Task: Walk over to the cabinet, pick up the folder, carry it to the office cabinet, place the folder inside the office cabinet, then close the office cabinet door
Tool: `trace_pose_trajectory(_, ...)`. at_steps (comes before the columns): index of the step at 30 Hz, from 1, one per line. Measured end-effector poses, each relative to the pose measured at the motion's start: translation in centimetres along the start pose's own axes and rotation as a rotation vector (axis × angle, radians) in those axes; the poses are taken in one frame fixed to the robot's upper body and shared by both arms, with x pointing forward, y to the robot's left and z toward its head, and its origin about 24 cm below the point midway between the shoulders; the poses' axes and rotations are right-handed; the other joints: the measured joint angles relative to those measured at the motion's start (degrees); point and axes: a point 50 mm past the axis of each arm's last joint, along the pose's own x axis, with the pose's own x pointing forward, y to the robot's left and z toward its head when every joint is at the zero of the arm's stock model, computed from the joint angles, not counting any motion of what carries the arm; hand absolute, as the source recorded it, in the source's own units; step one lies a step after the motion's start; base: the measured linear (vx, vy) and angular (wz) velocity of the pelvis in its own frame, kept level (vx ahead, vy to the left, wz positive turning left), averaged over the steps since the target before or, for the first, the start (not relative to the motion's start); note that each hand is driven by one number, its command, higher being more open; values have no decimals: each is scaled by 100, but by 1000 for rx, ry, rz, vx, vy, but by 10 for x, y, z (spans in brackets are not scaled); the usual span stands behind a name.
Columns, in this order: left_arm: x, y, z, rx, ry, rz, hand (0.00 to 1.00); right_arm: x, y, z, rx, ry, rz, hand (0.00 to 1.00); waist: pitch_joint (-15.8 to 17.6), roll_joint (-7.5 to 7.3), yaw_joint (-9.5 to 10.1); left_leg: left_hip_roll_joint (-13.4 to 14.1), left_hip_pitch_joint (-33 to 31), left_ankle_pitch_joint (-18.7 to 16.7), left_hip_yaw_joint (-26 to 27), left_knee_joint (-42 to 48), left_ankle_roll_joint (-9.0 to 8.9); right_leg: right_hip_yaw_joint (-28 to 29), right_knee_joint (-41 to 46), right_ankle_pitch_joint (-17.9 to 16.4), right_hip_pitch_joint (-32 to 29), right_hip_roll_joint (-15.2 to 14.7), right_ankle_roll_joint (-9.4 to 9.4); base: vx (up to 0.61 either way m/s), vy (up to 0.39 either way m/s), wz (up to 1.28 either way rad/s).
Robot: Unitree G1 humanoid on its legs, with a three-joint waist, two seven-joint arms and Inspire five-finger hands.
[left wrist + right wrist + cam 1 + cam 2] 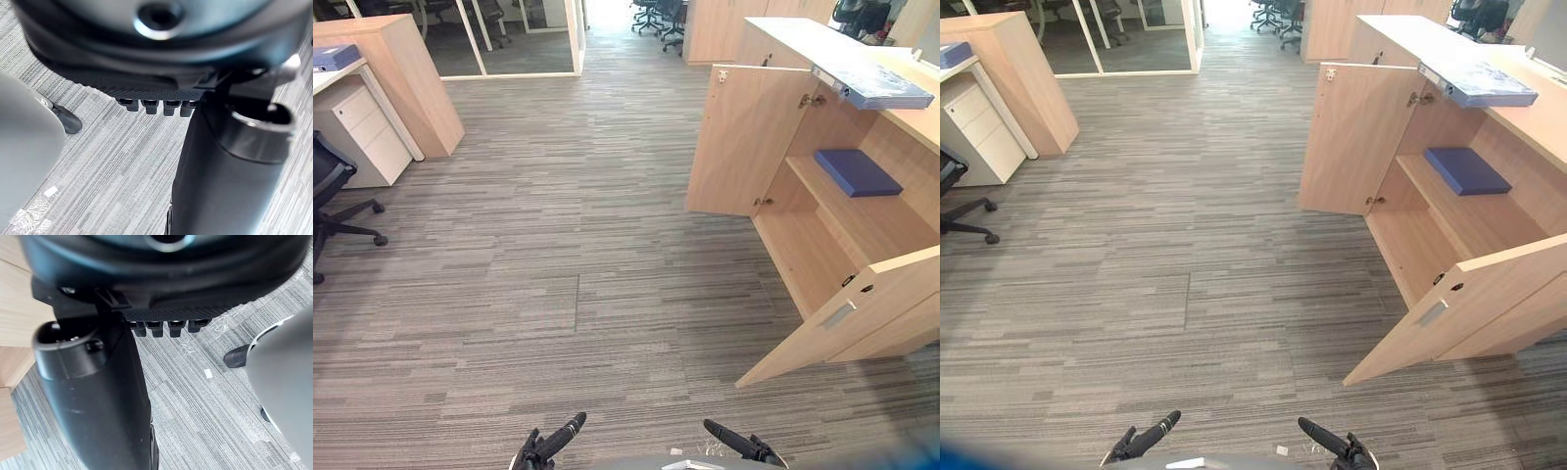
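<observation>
Grey striped carpet [558, 245], light-wood cab. [744, 137], navy folder [857, 171], white drawers [362, 132], blk chair [328, 181].

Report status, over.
Left hand and right hand open, empty. Folder on cabinet shelf; second folder on top. Both doors open, near door juts out.

Both hands are black: left hand [546, 446] at 7 o'clock, right hand [742, 444] at 5. Each has a dotted palm [146, 91], squared fingertips [150, 105] and a thick glossy thumb [225, 186].
</observation>
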Motion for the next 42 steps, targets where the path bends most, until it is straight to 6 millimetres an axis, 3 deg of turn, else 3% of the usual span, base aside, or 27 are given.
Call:
trace_pose_trajectory(3,0,2,3,-87,-16,25,100,0,3,3,-3,-9,8,100,170,-10,15,78,-461,-541,43,1094,-16,-4,66,-31,6,16,-47,-30,-8,-3)
trace_pose_trajectory(5,-1,3,0,-216,-22,56,100,1,3,12,-37,-45,16,100,373,110,53,447,-1335,-1157,318,3161,-287,-77,176,-233,28,159,-322,-99,2,-6)
trace_pose_trajectory(7,-2,3,-3,-300,-24,72,100,1,4,16,-88,-56,27,100,483,159,118,738,-2130,-917,334,4887,-285,-13,318,-327,86,231,-449,-6,3,-18)
trace_pose_trajectory(8,-3,7,-5,-323,-24,89,100,2,4,17,-96,-53,23,100,541,144,165,863,-2503,-978,323,5571,-187,46,423,-421,153,210,-465,64,18,-22)
trace_pose_trajectory(9,-4,8,-5,-325,-25,94,100,2,5,17,-100,-52,22,100,555,123,164,904,-2643,-1037,311,5697,-161,58,483,-466,168,166,-474,117,44,-13)
trace_pose_trajectory(10,-5,9,-5,-322,-29,93,100,2,6,17,-103,-50,23,100,550,92,164,941,-2827,-1095,291,5667,-190,84,539,-537,182,78,-435,148,79,-14)
trace_pose_trajectory(13,-5,5,-3,-349,-40,69,100,2,6,19,-104,-53,21,100,559,76,184,1078,-3141,-1059,220,4256,-274,228,601,-706,245,-266,-187,260,185,-22)
trace_pose_trajectory(15,-6,3,-3,-405,-49,65,100,2,5,18,-105,-42,10,100,567,64,193,1116,-3175,-441,-10,2321,-369,350,609,-982,447,-685,194,371,321,-31)
trace_pose_trajectory(17,-6,2,-4,-415,-52,70,100,3,3,17,-99,-32,-2,100,557,95,196,1192,-3126,-100,-102,1523,-524,436,599,-1198,616,-916,457,416,428,-39)
trace_pose_trajectory(18,-6,7,0,-419,-60,79,100,3,4,14,-60,-11,-11,100,535,-21,221,1036,-3128,571,27,1845,-699,491,581,-1351,790,-1241,436,440,473,-54)
trace_pose_trajectory(19,-5,10,2,-421,-66,89,100,3,6,10,-32,10,-12,100,500,-107,247,922,-3168,576,41,2056,-703,535,603,-1310,792,-1369,371,451,461,-67)
trace_pose_trajectory(20,-5,13,6,-440,-80,100,100,4,13,8,-4,27,4,100,365,-236,245,716,-3277,480,20,2382,-563,589,689,-1039,674,-1587,218,453,425,-52)
trace_pose_trajectory(23,-1,14,13,-426,-83,98,100,4,12,8,45,36,-4,100,188,-400,196,248,-2910,128,423,2480,-11,747,1464,-158,353,-2204,428,486,407,-37)
trace_pose_trajectory(25,-3,22,6,-398,-54,127,100,5,6,11,80,26,-19,100,113,-424,181,-168,-2197,-86,585,2191,226,795,2507,494,115,-2668,157,599,495,-45)
trace_pose_trajectory(26,-3,23,3,-361,-41,127,100,5,2,18,78,-5,-27,100,57,-396,132,-437,-1715,-212,657,1887,383,747,3572,1120,-327,-3016,-495,461,419,-15)
trace_pose_trajectory(27,-3,23,4,-344,-43,122,100,5,2,24,80,-29,-26,100,98,-393,76,-551,-1533,-256,675,1782,453,698,4354,1183,-607,-3198,-738,390,357,12)
trace_pose_trajectory(28,-1,20,8,-324,-54,112,100,6,5,35,73,-72,-13,100,148,-395,-14,-738,-1181,-295,622,1625,515,362,5733,933,-1117,-3473,-1048,315,266,25)
trace_pose_trajectory(30,-1,15,6,-310,-44,102,100,6,10,44,25,-103,4,100,137,-232,-34,-705,-715,-298,542,1199,521,-435,6328,181,-1590,-3337,-908,297,209,11)
trace_pose_trajectory(31,0,12,5,-313,-36,102,100,6,19,49,4,-130,32,100,176,-138,-41,-634,-470,-295,512,955,534,-928,6156,-419,-1863,-3058,-587,316,114,-6)
trace_pose_trajectory(32,1,9,4,-332,-28,101,100,5,28,57,4,-163,54,100,346,-94,-69,-569,-205,-291,488,817,540,-1328,5668,-785,-1954,-2735,-329,319,75,-10)
trace_pose_trajectory(34,2,6,6,-367,-27,110,100,3,37,61,46,-193,79,100,567,-95,-78,-526,136,-325,478,676,523,-1614,4708,-989,-2089,-2187,-84,298,-23,-5)
trace_pose_trajectory(36,3,3,8,-388,-32,108,100,1,45,65,65,-226,102,100,709,-85,-88,-468,396,-564,490,654,515,-1879,3479,-855,-2268,-1693,-108,275,-87,4)
trace_pose_trajectory(37,3,3,8,-386,-33,110,100,0,47,64,71,-228,106,100,727,-101,-88,-467,440,-624,506,639,492,-1993,3126,-724,-2264,-1627,-173,216,-103,14)
trace_pose_trajectory(38,3,2,7,-380,-34,113,100,0,47,63,88,-234,102,100,749,-90,-106,-406,600,-782,472,651,450,-2145,2850,-293,-2258,-1581,-446,183,-99,21)
trace_pose_trajectory(39,2,1,4,-380,-30,118,100,-1,44,60,94,-234,91,100,720,-40,-101,-315,683,-882,439,649,391,-2323,2889,-191,-2201,-1568,-586,307,-152,18)
trace_pose_trajectory(40,2,-2,3,-387,-27,117,100,-1,43,61,98,-239,85,100,700,8,-94,-202,734,-959,439,658,304,-2473,3021,-348,-2203,-1521,-722,397,-187,9)
trace_pose_trajectory(42,4,-8,7,-369,-35,103,100,-1,40,59,159,-238,73,100,708,51,-99,-5,840,-970,527,660,264,-2601,3294,-814,-2142,-1404,-726,465,-251,8)
